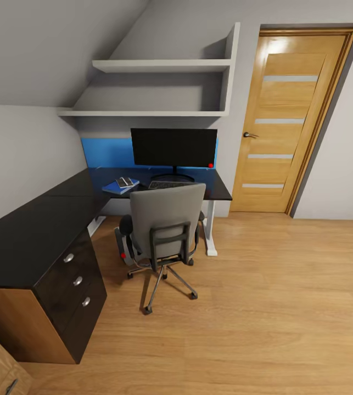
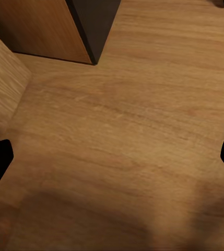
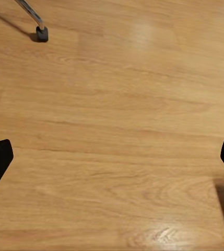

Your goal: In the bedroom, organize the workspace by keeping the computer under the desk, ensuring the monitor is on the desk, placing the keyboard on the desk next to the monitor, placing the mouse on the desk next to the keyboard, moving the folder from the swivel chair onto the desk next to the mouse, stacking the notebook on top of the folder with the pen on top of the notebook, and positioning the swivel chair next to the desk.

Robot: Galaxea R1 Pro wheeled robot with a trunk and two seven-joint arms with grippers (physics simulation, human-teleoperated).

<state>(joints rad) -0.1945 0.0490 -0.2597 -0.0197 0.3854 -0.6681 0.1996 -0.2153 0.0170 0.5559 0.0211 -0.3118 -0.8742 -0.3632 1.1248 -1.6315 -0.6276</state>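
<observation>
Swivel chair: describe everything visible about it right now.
The grey upholstered swivel chair stands upright on the wooden floor, its back toward the camera, facing the black desk and tucked close against its edge. It has a tall padded backrest, black armrests joined by a black frame across the back, and a chrome star base with dark castors; one castor also shows in the right wrist view. Its seat is hidden behind the backrest, so whatever lies on it cannot be seen. Only the castors touch the floor.
</observation>
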